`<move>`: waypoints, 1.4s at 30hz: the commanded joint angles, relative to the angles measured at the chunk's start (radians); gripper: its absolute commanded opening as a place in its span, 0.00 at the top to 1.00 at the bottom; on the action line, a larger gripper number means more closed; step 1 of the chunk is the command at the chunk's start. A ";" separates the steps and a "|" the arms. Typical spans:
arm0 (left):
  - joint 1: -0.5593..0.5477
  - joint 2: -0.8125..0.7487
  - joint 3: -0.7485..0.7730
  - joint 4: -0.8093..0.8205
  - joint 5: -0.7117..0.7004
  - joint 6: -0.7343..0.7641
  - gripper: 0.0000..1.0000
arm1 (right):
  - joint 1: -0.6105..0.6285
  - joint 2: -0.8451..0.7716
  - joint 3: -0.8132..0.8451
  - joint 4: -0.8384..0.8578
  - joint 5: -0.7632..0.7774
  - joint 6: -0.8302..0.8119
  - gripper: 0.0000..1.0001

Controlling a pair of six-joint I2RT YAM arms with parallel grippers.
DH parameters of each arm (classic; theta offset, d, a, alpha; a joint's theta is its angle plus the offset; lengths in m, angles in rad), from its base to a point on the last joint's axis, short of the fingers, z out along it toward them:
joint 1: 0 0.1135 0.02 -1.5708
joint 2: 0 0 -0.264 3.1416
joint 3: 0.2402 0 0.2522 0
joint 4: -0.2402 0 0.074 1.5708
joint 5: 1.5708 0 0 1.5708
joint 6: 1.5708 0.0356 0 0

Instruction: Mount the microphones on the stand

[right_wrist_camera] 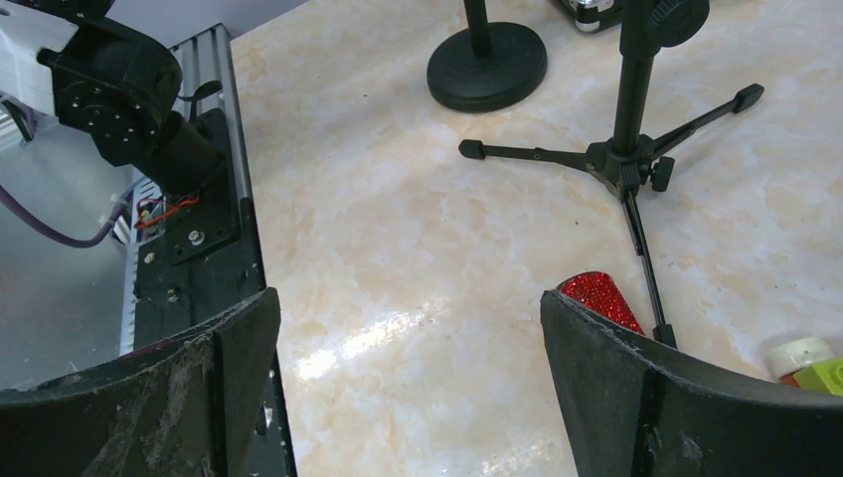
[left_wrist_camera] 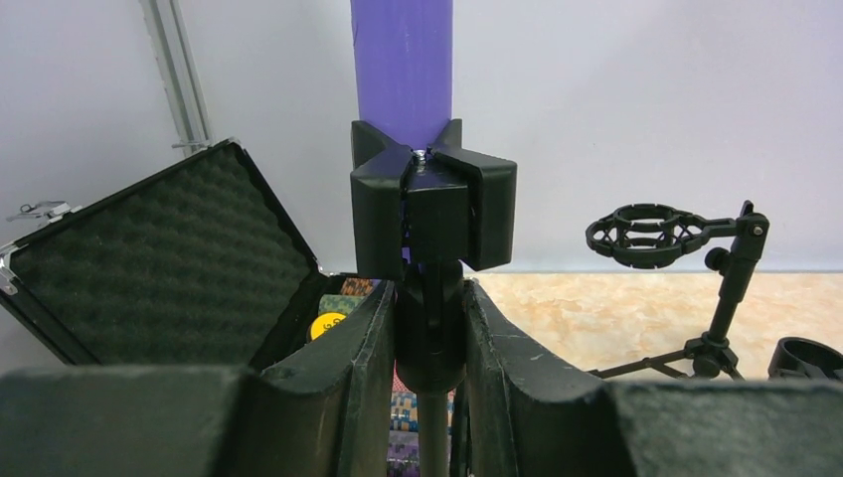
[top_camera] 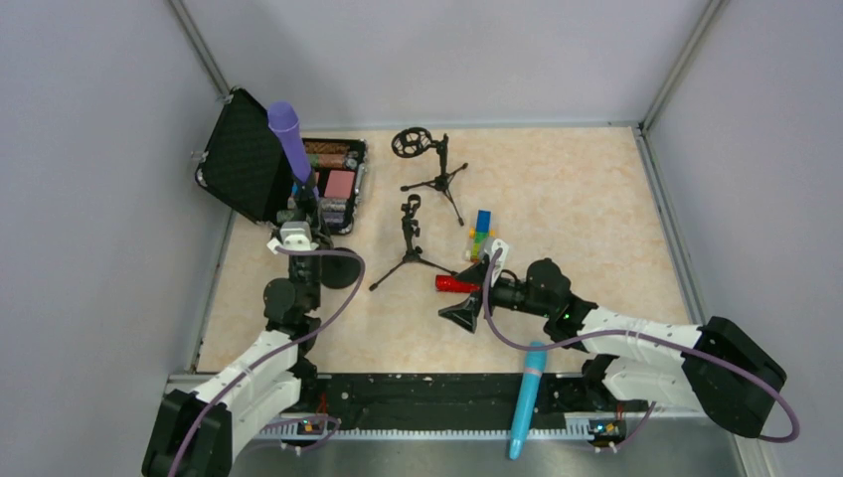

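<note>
near centre: right gripper point(top_camera: 465, 298) gapes beside red microphone point(top_camera: 455, 284)

the red microphone lies flat on the table point(top_camera: 596, 199), long axis running left to right, its glittery end just by the far finger in the right wrist view. the right arm is much the nearer; its jaws stand wide and hold nothing. at far left the left gripper point(left_wrist_camera: 429, 328) is clamped on the round-base stand point(left_wrist_camera: 434, 214), which carries the purple microphone point(left_wrist_camera: 402, 60) upright. the cyan microphone point(top_camera: 527, 397) lies across the near rail point(top_camera: 398, 393).

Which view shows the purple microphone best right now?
Top external: the whole purple microphone shows, upright. Left wrist shows only its lower shaft in the stand; right wrist misses it.
</note>
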 commanded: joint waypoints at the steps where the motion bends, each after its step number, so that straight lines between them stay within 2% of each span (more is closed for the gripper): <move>1: 0.004 -0.030 -0.022 0.185 0.041 -0.017 1.00 | -0.008 0.015 0.002 0.074 -0.019 0.005 0.01; 5: 0.004 -0.078 -0.038 0.112 0.012 -0.050 1.00 | -0.008 0.015 0.002 0.075 -0.014 0.003 0.01; 7: 0.004 -0.117 -0.035 0.045 0.013 -0.059 0.95 | -0.008 0.015 0.002 0.077 -0.013 0.004 0.01; 9: 0.004 -0.139 -0.033 0.001 0.019 -0.056 0.81 | -0.009 0.016 0.000 0.076 -0.014 0.005 0.01; 11: 0.004 -0.156 -0.035 -0.021 0.008 -0.059 0.61 | -0.008 0.016 0.001 0.078 -0.015 0.007 0.01; 14: 0.004 -0.173 -0.025 -0.061 0.002 -0.057 0.42 | -0.007 0.017 0.005 0.078 -0.017 0.009 0.01; 17: 0.005 -0.182 -0.013 -0.108 0.016 -0.052 0.26 | -0.008 0.016 0.007 0.077 -0.018 0.010 0.01; 20: 0.004 -0.189 -0.006 -0.135 0.036 -0.055 0.16 | -0.008 0.015 0.008 0.075 -0.018 0.009 0.01; 27: 0.004 -0.217 0.005 -0.201 0.027 -0.075 0.02 | -0.007 0.009 0.012 0.068 -0.018 0.009 0.01; 32: 0.004 -0.268 0.011 -0.271 0.027 -0.100 0.01 | -0.007 0.009 0.016 0.067 -0.018 0.008 0.01; 37: 0.004 -0.341 0.042 -0.447 0.039 -0.151 0.01 | -0.008 0.010 0.023 0.058 -0.018 0.005 0.01; 42: 0.004 -0.412 0.075 -0.662 0.045 -0.315 0.01 | -0.009 0.011 0.024 0.058 -0.020 0.005 0.01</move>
